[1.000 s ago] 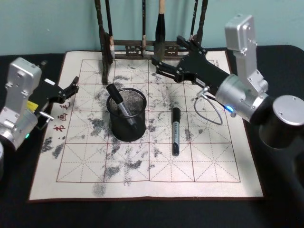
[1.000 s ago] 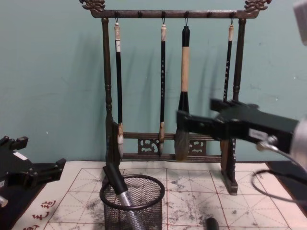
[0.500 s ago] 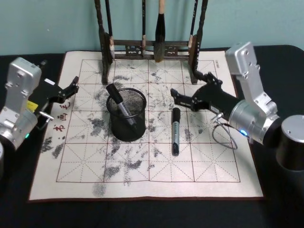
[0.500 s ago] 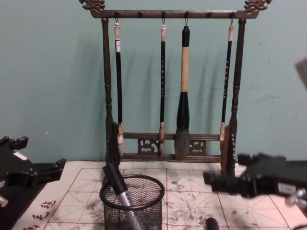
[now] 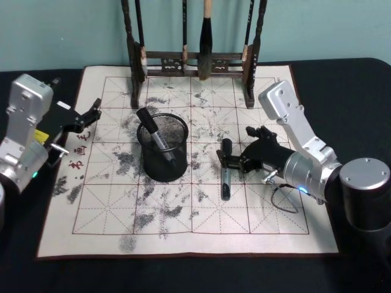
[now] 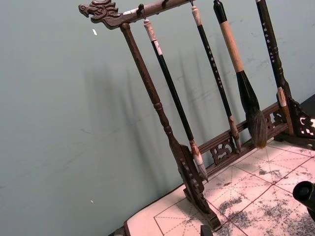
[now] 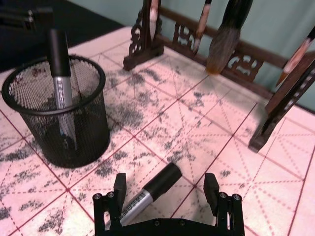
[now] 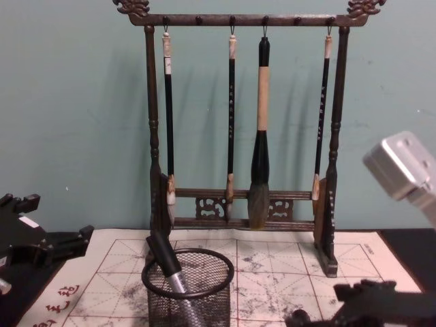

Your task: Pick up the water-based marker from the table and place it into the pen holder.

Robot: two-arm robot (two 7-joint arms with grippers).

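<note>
A black and silver water-based marker (image 5: 225,171) lies on the ink-stained practice mat, to the right of the pen holder (image 5: 163,149), a black mesh cup. My right gripper (image 5: 230,160) is open and low over the marker, one finger on each side of its capped end. In the right wrist view the marker (image 7: 147,192) lies between the fingers (image 7: 119,189) of the right gripper (image 7: 165,186), with the pen holder (image 7: 59,123) beyond. Another marker (image 5: 156,135) leans inside the holder. My left gripper (image 5: 91,113) is parked open at the mat's left edge.
The tall dark wooden brush rack (image 5: 192,61) stands at the mat's far edge, behind the holder, with several brushes (image 8: 259,136) hanging from it. The gridded mat (image 5: 122,220) covers most of the black table (image 5: 354,79).
My right arm has swung back from the brush rack and come down, so its open fingers now straddle the marker on the mat. The left arm has not moved.
</note>
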